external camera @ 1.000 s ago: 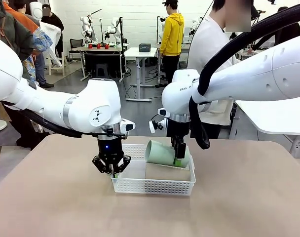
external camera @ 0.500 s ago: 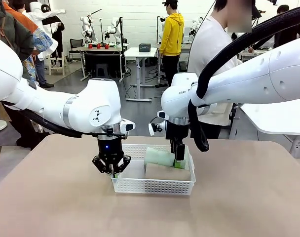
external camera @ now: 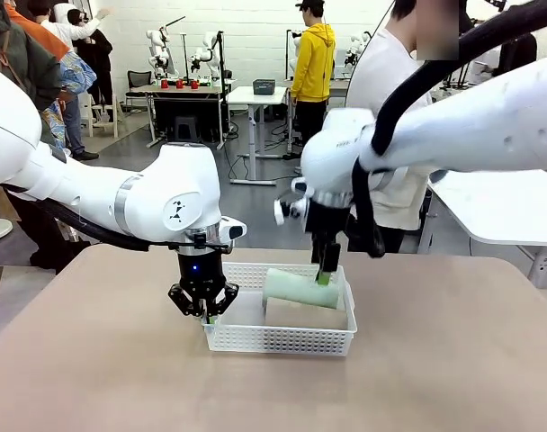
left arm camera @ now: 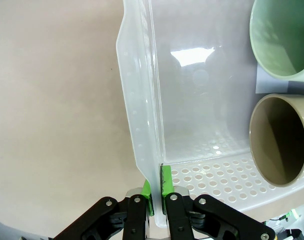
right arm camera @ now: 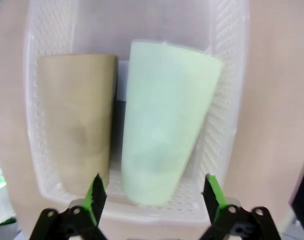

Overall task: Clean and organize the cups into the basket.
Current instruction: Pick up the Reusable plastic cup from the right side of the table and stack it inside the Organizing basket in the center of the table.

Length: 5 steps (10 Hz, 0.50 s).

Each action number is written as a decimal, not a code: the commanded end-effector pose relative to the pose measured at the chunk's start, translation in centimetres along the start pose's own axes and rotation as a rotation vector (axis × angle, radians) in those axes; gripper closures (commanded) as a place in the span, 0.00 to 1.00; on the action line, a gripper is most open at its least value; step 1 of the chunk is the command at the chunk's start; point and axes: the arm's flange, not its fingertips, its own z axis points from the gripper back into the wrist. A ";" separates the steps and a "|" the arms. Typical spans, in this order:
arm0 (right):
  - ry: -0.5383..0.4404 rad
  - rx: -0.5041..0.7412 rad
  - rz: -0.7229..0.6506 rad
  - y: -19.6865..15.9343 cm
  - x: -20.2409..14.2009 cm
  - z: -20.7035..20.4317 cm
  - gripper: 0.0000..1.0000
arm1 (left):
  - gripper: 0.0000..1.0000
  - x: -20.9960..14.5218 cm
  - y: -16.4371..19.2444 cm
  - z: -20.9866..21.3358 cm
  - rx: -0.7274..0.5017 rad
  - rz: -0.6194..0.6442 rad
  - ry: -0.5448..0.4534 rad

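The white perforated basket (external camera: 282, 339) stands mid-table. A pale mint green cup (external camera: 300, 289) lies on its side inside it, next to a tan-brown cup (external camera: 302, 317), also lying down. My left gripper (external camera: 203, 308) is shut on the basket's left wall; the left wrist view shows that wall (left arm camera: 142, 125) pinched between the green pads of my left gripper (left arm camera: 156, 187), with both cup mouths, mint (left arm camera: 282, 40) and tan (left arm camera: 279, 140), facing it. My right gripper (external camera: 326, 270) hangs open just above the mint cup. In the right wrist view my right gripper (right arm camera: 154, 195) is spread wide over the mint cup (right arm camera: 167, 125) and tan cup (right arm camera: 77, 125).
Bare tan tabletop (external camera: 453, 360) surrounds the basket on all sides. A person in a white top (external camera: 381, 108) stands at the far edge, behind my right arm. Other people and tables are farther back in the room.
My right gripper opened and let go of the mint cup, which dropped from tilted to lying flat in the basket. The right arm then rose a little. The left gripper stayed put.
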 end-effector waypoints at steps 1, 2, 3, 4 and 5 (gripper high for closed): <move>-0.151 -0.120 0.019 5.5 -5.0 7.1 0.00 | 1.00 -0.1 0.0 0.1 0.003 0.000 0.004; -0.243 -0.161 -0.011 7.5 -8.8 10.3 0.00 | 1.00 -0.1 0.0 0.1 0.003 0.000 0.004; -0.360 -0.178 -0.054 9.7 -14.1 12.7 0.00 | 1.00 -0.1 0.0 0.1 0.003 0.000 0.004; -0.497 -0.174 -0.070 11.4 -18.9 13.9 0.00 | 1.00 -0.1 0.0 0.1 0.003 0.000 0.004; -0.621 -0.157 -0.068 12.9 -23.9 13.9 0.00 | 1.00 -0.1 0.0 0.1 0.003 0.000 0.004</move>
